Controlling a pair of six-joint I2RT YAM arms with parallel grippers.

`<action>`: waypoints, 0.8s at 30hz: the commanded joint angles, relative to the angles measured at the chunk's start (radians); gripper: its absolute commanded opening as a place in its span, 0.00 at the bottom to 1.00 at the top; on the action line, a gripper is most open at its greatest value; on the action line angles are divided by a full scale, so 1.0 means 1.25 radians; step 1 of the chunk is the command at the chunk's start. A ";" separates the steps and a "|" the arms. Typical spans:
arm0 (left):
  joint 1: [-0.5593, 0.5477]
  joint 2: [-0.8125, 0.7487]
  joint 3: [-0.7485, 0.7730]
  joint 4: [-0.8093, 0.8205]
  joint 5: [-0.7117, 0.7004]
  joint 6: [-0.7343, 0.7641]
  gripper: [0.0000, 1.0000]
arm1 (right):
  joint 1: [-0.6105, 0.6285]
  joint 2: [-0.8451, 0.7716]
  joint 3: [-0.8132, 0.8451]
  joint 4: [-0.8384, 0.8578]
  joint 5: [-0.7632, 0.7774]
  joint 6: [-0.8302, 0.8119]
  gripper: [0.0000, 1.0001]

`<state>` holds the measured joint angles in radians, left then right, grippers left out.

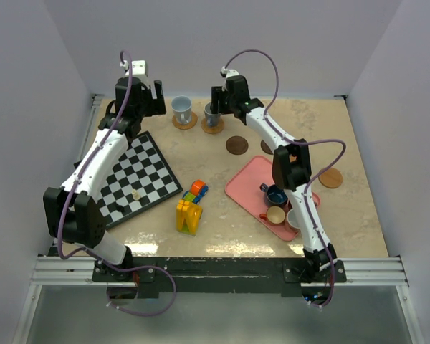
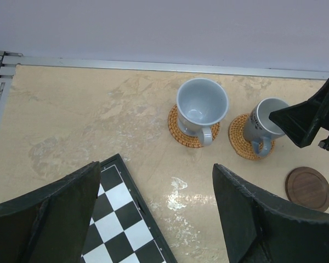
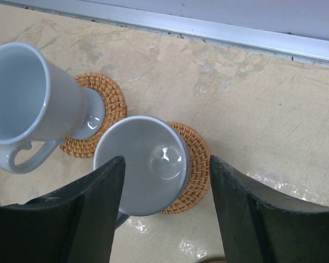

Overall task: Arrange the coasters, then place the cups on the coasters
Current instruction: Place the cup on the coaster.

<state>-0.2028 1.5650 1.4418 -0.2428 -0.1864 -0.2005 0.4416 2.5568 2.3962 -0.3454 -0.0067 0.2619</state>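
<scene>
On the far side of the mottled beige table [image 3: 252,109], before plain white walls [image 2: 153,27], two glossy pale cups [image 3: 22,93] stand on round woven coasters [image 3: 196,159]. The right gripper [image 3: 165,161] straddles the right cup [image 3: 140,164], jaws parted, seemingly loose; the left gripper [image 2: 156,170] gapes wide, empty.

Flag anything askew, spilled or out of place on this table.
Nothing stands out. The wide pale cup and the narrower cup beside it stand upright, each on a woven coaster, with no spill visible. Other cups sit in the pink tray; a dark coaster lies flat and bare.
</scene>
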 commanded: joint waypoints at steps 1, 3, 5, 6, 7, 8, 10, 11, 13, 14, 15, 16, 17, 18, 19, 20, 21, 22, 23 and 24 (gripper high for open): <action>0.010 -0.037 -0.002 0.029 0.006 -0.019 0.87 | -0.008 -0.083 -0.010 0.057 -0.056 0.010 0.70; 0.010 -0.040 -0.002 0.030 0.006 -0.019 0.87 | -0.013 -0.110 -0.028 0.076 -0.072 0.016 0.76; 0.010 -0.042 -0.002 0.030 0.007 -0.019 0.87 | -0.016 -0.144 -0.055 0.103 -0.079 0.021 0.81; 0.010 -0.043 -0.004 0.031 0.007 -0.019 0.87 | -0.018 -0.168 -0.070 0.118 -0.078 0.024 0.85; 0.010 -0.044 -0.005 0.031 0.006 -0.019 0.87 | -0.019 -0.189 -0.091 0.135 -0.078 0.027 0.86; 0.010 -0.047 -0.006 0.032 0.006 -0.019 0.87 | -0.024 -0.215 -0.113 0.147 -0.077 0.032 0.86; 0.010 -0.052 -0.008 0.033 0.006 -0.019 0.87 | -0.028 -0.269 -0.159 0.171 -0.068 0.038 0.87; 0.010 -0.053 -0.012 0.035 0.004 -0.019 0.87 | -0.029 -0.299 -0.192 0.183 -0.061 0.038 0.86; 0.010 -0.062 -0.018 0.036 0.002 -0.019 0.87 | -0.032 -0.372 -0.264 0.201 -0.043 0.041 0.86; 0.010 -0.065 -0.022 0.037 -0.002 -0.019 0.87 | -0.034 -0.403 -0.296 0.204 -0.033 0.043 0.86; 0.010 -0.071 -0.028 0.038 -0.006 -0.019 0.87 | -0.033 -0.439 -0.349 0.203 -0.019 0.045 0.86; 0.010 -0.075 -0.032 0.040 -0.009 -0.019 0.87 | -0.033 -0.469 -0.380 0.200 -0.013 0.047 0.86; 0.010 -0.081 -0.037 0.041 -0.012 -0.020 0.87 | -0.033 -0.512 -0.433 0.197 -0.008 0.049 0.86; 0.010 -0.082 -0.043 0.042 -0.015 -0.022 0.87 | -0.033 -0.547 -0.479 0.193 -0.005 0.054 0.86; 0.010 -0.089 -0.049 0.045 -0.017 -0.025 0.87 | -0.033 -0.580 -0.532 0.192 -0.006 0.063 0.85; 0.010 -0.093 -0.055 0.046 -0.015 -0.027 0.87 | -0.034 -0.607 -0.578 0.194 -0.013 0.070 0.85; 0.010 -0.096 -0.061 0.046 -0.015 -0.030 0.87 | -0.033 -0.633 -0.627 0.188 -0.014 0.075 0.84; 0.010 -0.100 -0.066 0.046 -0.013 -0.031 0.87 | -0.032 -0.651 -0.664 0.179 -0.008 0.081 0.82; 0.010 -0.101 -0.070 0.045 -0.012 -0.033 0.87 | -0.031 -0.668 -0.700 0.158 -0.014 0.087 0.79; 0.010 -0.103 -0.076 0.041 -0.009 -0.036 0.87 | -0.029 -0.686 -0.740 0.138 -0.024 0.092 0.76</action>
<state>-0.2020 1.4849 1.3689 -0.2394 -0.1913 -0.2169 0.3985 1.7412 1.6302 -0.1101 -0.0376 0.3340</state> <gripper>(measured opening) 0.871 0.803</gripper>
